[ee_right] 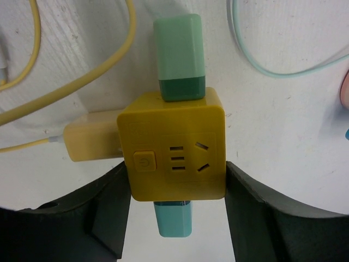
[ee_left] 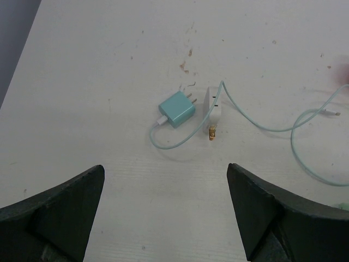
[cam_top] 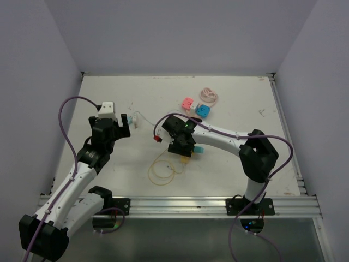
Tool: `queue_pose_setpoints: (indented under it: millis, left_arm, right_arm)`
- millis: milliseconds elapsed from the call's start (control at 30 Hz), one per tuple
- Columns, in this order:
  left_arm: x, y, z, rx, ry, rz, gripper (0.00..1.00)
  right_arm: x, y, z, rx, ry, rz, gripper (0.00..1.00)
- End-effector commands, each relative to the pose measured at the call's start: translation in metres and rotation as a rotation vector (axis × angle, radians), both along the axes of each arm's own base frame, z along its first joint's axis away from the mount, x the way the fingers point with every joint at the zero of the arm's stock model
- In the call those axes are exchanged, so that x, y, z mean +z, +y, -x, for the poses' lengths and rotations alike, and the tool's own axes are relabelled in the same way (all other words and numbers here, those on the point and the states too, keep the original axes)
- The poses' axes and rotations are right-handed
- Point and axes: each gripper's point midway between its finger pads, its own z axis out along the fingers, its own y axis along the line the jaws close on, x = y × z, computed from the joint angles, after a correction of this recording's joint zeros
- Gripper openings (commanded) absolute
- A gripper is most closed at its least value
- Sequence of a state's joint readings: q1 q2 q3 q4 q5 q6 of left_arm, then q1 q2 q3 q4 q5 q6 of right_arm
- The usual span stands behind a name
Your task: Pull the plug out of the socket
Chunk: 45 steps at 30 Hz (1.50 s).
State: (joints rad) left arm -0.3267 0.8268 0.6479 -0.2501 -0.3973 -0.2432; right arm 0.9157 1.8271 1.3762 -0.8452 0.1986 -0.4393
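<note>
A yellow cube socket [ee_right: 172,150] lies on the white table. A light green plug [ee_right: 179,54] sits in its left side, a teal plug [ee_right: 172,218] in its right side and a pale yellow plug [ee_right: 90,143] with a yellow cable on its front. My right gripper [ee_right: 177,185] has a finger pressed on each side of the socket; in the top view it [cam_top: 182,147] covers most of it. My left gripper [ee_left: 165,166] is open and empty, hovering short of a loose teal charger [ee_left: 176,109] and a white adapter [ee_left: 214,112].
A pale teal cable [ee_left: 262,128] runs from the charger off to the right. A yellow cable coil [cam_top: 163,169] lies near the front. A pink socket [cam_top: 188,103], a blue socket [cam_top: 203,111] and a pink cable coil [cam_top: 209,96] lie at the back.
</note>
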Motion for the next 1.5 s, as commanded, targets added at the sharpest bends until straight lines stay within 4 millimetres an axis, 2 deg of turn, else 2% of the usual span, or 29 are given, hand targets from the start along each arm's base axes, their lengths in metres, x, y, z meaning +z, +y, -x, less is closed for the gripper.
queue_pose_setpoints:
  millis: [0, 67, 167, 200, 367, 433, 467, 700, 833, 867, 967, 1000, 1067, 1100, 1167, 1233, 1333, 1400, 1467]
  left_arm:
    - [0.011, 0.000, -0.006, 0.009, -0.044, 0.017, 0.97]
    - [0.010, -0.002, -0.006, -0.003, -0.041, 0.020, 0.97]
    - [0.012, -0.009, -0.006, -0.045, -0.049, 0.034, 0.97]
    - [0.015, -0.012, -0.007, -0.061, -0.060, 0.035, 0.97]
    - [0.019, -0.032, -0.005, -0.180, -0.083, 0.072, 0.97]
    - [0.021, -0.039, -0.004, -0.218, -0.095, 0.083, 0.97]
    - [0.023, -0.044, -0.002, -0.249, -0.100, 0.098, 0.97]
    - [0.020, -0.075, 0.006, -0.369, -0.075, 0.227, 0.95]
    - [0.018, -0.096, 0.013, -0.433, -0.055, 0.304, 0.93]
    - [0.019, -0.107, 0.018, -0.465, -0.054, 0.304, 0.93]
    - [0.030, -0.123, 0.022, -0.511, -0.082, 0.273, 0.91]
    - [0.031, -0.135, 0.028, -0.546, -0.081, 0.257, 0.91]
    - [0.029, -0.145, 0.029, -0.565, -0.062, 0.253, 0.91]
    - [0.027, -0.147, 0.028, -0.560, -0.049, 0.263, 0.91]
    - [0.019, -0.149, 0.024, -0.531, -0.017, 0.276, 0.91]
    - [0.014, -0.153, 0.019, -0.491, 0.006, 0.329, 0.91]
    - [0.010, -0.162, 0.011, -0.441, 0.034, 0.423, 0.91]
    - [0.014, -0.171, 0.007, -0.421, 0.052, 0.503, 0.92]
    - [0.005, -0.181, 0.004, -0.410, 0.108, 0.553, 0.93]
  right_arm:
    - [-0.002, -0.004, 0.007, 0.065, 0.012, 0.005, 0.27]
    - [-0.004, -0.008, 0.012, 0.043, 0.019, -0.010, 0.15]
    - [-0.010, -0.006, 0.017, -0.014, 0.031, -0.081, 0.03]
    - [-0.006, 0.001, 0.016, -0.030, 0.016, -0.137, 0.00]
    - [-0.011, 0.002, 0.020, -0.181, 0.023, -0.266, 0.00]
    - [-0.007, 0.009, 0.016, -0.223, 0.012, -0.342, 0.00]
    - [-0.012, 0.007, 0.019, -0.275, 0.022, -0.360, 0.00]
    - [-0.002, 0.022, 0.017, -0.419, 0.033, -0.607, 0.00]
    - [0.002, 0.021, 0.015, -0.516, 0.019, -0.686, 0.00]
    - [0.002, 0.018, 0.016, -0.537, 0.017, -0.697, 0.00]
    - [0.002, 0.015, 0.014, -0.583, 0.016, -0.731, 0.00]
    - [0.006, 0.015, 0.013, -0.588, 0.010, -0.747, 0.00]
    - [0.005, 0.011, 0.013, -0.592, 0.005, -0.759, 0.00]
    - [0.013, 0.012, 0.011, -0.582, -0.008, -0.794, 0.00]
    - [0.013, 0.008, 0.012, -0.579, -0.003, -0.820, 0.00]
    - [0.024, 0.010, 0.013, -0.551, -0.011, -0.866, 0.00]
    - [0.030, 0.009, 0.016, -0.505, -0.027, -0.887, 0.00]
    - [0.031, 0.010, 0.017, -0.484, -0.036, -0.903, 0.00]
    - [0.031, 0.009, 0.019, -0.476, -0.042, -0.918, 0.00]
